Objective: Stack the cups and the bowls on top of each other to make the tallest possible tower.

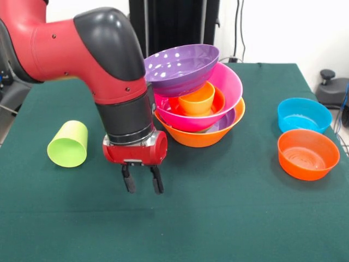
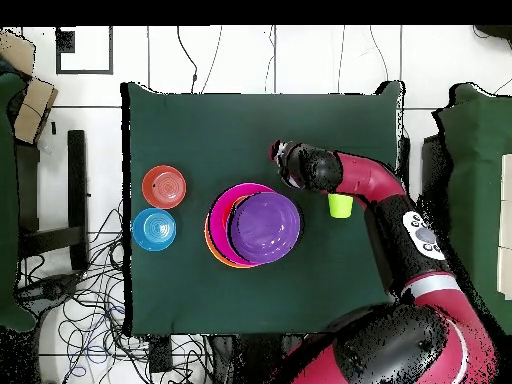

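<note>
**Bowl tower partly built, three pieces left on the table**

A nested tower (image 1: pixel 199 103) of glossy plastic bowls is seen near the middle of a table covered in dark green cloth (image 1: pixel 229 213). A large yellow-orange round bowl (image 1: pixel 203 137) forms the base. Inside it a purple bowl rim (image 1: pixel 224 121) is visible, then a large pink bowl (image 1: pixel 228 90), which holds a small red-orange bowl (image 1: pixel 217 102) and an orange stepped-rim plastic tumbler (image 1: pixel 197 99). A wide purple bowl (image 1: pixel 181 67) is perched on top, tilted rather than seated flat.

Three pieces are judged still to be stacked: a lime-green plastic tumbler (image 1: pixel 68 144) lying on its side, mouth toward the camera, and, well apart on the other side of the tower, a blue round bowl (image 1: pixel 304 114) and a red-orange bowl (image 1: pixel 308 154), both upright and just beside each other.

The red and black arm's gripper (image 1: pixel 142 180) is held low over bare cloth between the green tumbler and the tower. Its two dark fingers are parted with nothing between them.

All pieces look smooth, rigid and shiny, with reflections on their curved walls.
</note>
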`<state>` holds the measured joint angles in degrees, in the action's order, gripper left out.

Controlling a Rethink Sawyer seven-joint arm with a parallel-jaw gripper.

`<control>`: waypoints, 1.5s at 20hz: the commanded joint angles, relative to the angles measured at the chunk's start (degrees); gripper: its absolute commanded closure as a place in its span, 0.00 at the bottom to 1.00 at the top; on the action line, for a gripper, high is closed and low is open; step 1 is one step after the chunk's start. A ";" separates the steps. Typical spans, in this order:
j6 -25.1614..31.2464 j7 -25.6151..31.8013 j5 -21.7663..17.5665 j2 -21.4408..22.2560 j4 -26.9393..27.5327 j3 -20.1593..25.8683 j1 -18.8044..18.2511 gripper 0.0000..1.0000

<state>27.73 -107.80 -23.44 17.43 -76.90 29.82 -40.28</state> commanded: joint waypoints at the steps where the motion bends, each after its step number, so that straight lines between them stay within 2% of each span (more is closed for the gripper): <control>1: 7.42 10.84 -1.96 -1.52 4.37 2.57 0.27 0.00; 10: 4.75 8.28 -2.83 0.07 1.45 1.55 0.74 0.00; 12: 3.51 7.63 -3.17 0.74 -0.37 1.33 0.38 0.00; 13: 1.99 6.76 -3.64 2.18 -3.30 1.14 0.14 0.00; 15: 1.74 6.66 -3.72 2.48 -4.08 1.09 -0.09 0.00; 16: 1.40 6.64 -3.86 2.34 -4.19 1.08 -0.16 0.00; 17: 2.62 7.35 -3.44 1.67 -2.08 1.42 0.13 0.00; 30: 0.48 5.81 -4.34 0.63 -1.89 0.39 1.25 0.00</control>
<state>28.37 -107.80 -23.44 19.11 -77.72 29.94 -40.38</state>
